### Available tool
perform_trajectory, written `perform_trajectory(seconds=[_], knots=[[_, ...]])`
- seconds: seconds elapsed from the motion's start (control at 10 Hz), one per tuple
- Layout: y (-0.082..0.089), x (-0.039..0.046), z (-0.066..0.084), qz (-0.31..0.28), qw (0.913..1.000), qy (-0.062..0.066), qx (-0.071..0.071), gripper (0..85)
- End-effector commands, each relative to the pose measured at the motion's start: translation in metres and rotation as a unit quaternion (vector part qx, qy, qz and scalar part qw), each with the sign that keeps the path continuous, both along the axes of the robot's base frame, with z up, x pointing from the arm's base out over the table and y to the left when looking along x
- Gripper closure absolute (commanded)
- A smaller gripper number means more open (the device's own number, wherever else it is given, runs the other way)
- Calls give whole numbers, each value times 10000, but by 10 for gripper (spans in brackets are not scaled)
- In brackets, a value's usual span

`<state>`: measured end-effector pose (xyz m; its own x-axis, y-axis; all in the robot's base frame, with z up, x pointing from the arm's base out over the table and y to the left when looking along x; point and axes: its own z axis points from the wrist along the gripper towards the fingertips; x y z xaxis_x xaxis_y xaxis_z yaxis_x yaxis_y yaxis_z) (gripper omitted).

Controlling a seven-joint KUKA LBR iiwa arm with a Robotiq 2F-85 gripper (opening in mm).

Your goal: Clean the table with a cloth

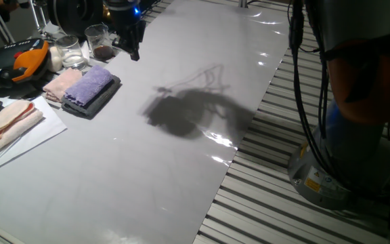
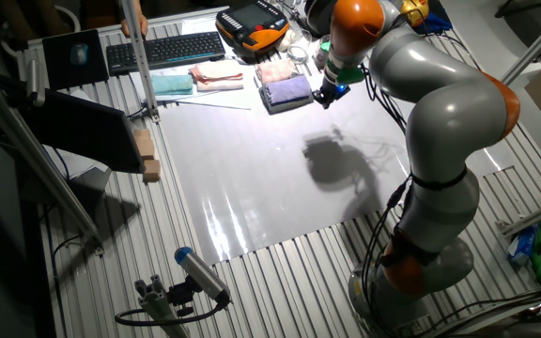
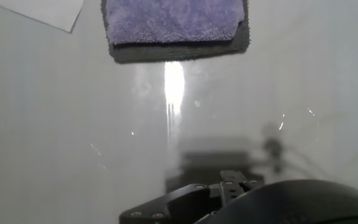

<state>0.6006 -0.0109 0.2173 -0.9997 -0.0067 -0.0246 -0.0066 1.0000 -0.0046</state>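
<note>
The worktop (image 1: 181,169) fills most of my frame, glossy and pale. At upper left of one fixed view the purple cloth (image 1: 90,84) lies on a dark grey folded cloth (image 1: 99,100), with a pink cloth (image 1: 61,84) just beside it. I judge the purple one light, soft and floppy, with a fuzzy pile that grips well; I'd pinch its near edge. My fingers (image 1: 133,42) hang above the worktop near it, holding nothing; they stand fully shut.
</note>
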Motion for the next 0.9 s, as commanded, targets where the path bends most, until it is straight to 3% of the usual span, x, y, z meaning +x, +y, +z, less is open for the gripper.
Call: perform_trajectory(seconds=[0.0, 0.3, 0.6, 0.8], knots=[[-21, 74, -4, 8, 10000, 14, 45, 850], [2, 358, -67, -92, 10000, -2, 17, 850], [125, 531, -180, -120, 9997, -210, -48, 850], [176, 606, -257, -130, 9993, -331, 77, 850]])
